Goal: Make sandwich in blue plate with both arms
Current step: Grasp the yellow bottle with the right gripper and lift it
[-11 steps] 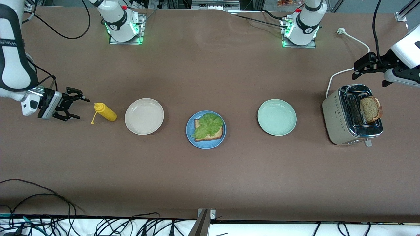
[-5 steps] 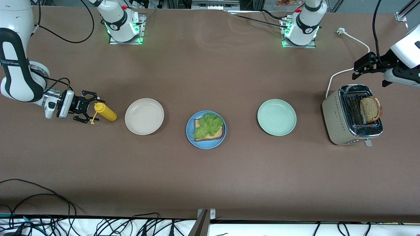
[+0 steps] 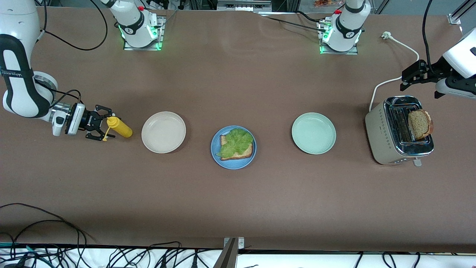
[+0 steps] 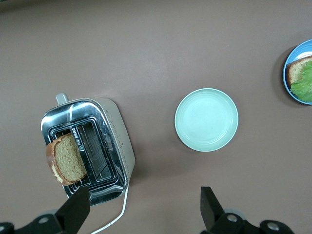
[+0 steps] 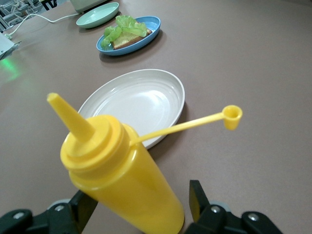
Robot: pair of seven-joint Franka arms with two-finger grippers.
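Observation:
The blue plate [image 3: 233,163] sits mid-table with one bread slice [image 3: 224,142] on it and a green lettuce leaf [image 3: 235,141] on top; the plate also shows in the right wrist view [image 5: 146,34]. A second bread slice [image 3: 420,124] sticks up from the toaster [image 3: 386,137] and shows in the left wrist view [image 4: 66,157]. My right gripper [image 3: 106,124] is open, its fingers on either side of an upright yellow squeeze bottle [image 5: 122,175]. My left gripper [image 3: 403,82] is open and empty, up over the table beside the toaster.
A beige plate [image 3: 163,132] stands between the bottle and the blue plate. A pale green plate [image 3: 313,133] stands between the blue plate and the toaster. The toaster's white cord [image 3: 394,80] runs toward the left arm's base. The bottle's tethered cap [image 5: 232,117] hangs out sideways.
My right gripper has moved along the table to the yellow bottle, and its open fingers now flank it. The left gripper has barely shifted.

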